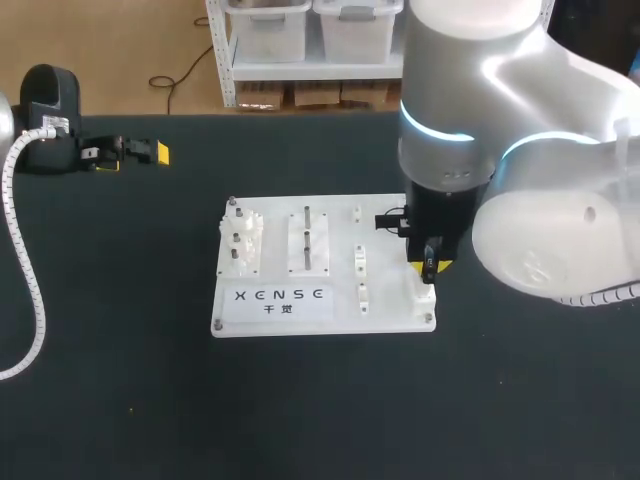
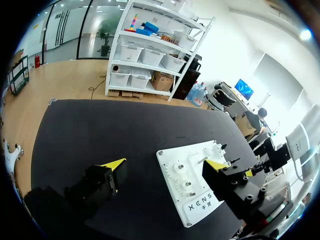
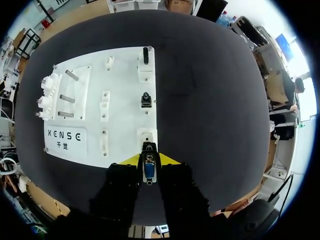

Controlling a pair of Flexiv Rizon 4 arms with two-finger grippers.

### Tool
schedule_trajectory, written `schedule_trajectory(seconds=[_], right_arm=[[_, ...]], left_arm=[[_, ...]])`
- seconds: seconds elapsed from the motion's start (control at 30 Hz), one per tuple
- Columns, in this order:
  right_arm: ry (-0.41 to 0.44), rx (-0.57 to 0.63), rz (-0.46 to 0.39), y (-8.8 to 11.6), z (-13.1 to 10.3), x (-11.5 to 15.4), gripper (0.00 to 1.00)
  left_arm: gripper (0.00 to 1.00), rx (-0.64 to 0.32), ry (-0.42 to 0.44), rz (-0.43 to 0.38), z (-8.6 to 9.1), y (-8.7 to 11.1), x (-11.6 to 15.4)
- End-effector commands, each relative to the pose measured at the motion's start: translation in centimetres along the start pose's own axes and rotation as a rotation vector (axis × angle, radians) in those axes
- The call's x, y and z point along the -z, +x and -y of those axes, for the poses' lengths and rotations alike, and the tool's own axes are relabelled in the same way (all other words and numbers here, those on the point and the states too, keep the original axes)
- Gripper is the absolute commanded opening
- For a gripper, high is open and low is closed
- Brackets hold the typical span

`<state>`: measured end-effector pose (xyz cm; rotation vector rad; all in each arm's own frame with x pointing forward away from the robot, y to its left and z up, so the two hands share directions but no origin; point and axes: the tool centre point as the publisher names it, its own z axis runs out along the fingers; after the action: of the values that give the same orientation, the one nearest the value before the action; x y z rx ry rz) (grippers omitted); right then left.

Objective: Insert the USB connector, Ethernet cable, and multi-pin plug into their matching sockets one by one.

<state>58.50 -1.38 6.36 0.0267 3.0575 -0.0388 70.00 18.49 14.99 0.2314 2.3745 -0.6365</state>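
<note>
1. Your right pincer [image 3: 148, 161] grips the multi-pin plug [image 3: 148, 169], which points down along the fingers.
2. The likely matching socket [image 3: 146, 136] lies just ahead of the plug, at the near right corner of the board [image 3: 120, 110].
3. Bare surface [image 1: 320, 400] borders that corner.
4. Your left pincer [image 1: 132, 155] is wide and well apart.

A black table [image 1: 120, 400] carries a white board [image 1: 385, 250]. On the board, a white gear stack [image 1: 243, 242] stands beside a block [image 1: 308, 260] with three upright metal pegs [image 1: 307, 237].
</note>
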Motion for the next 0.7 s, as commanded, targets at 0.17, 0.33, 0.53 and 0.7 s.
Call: schedule_trajectory(seconds=[0.17,0.33,0.53,0.7], right_arm=[[0.005,-0.001,-0.007,-0.23,-0.08,-0.69,0.0],[0.007,0.0,-0.009,-0.38,-0.17,-0.71,0.0],[0.007,-0.002,-0.015,-0.61,-0.21,-0.68,0.0],[0.006,0.0,-0.011,-0.73,-0.27,-0.42,0.0]], left_arm=[[1.0,0.0,0.0,0.0,0.0,0.0,0.0],[1.0,0.0,0.0,0.0,0.0,0.0,0.0],[1.0,0.0,0.0,0.0,0.0,0.0,0.0],[1.0,0.0,0.0,0.0,0.0,0.0,0.0]])
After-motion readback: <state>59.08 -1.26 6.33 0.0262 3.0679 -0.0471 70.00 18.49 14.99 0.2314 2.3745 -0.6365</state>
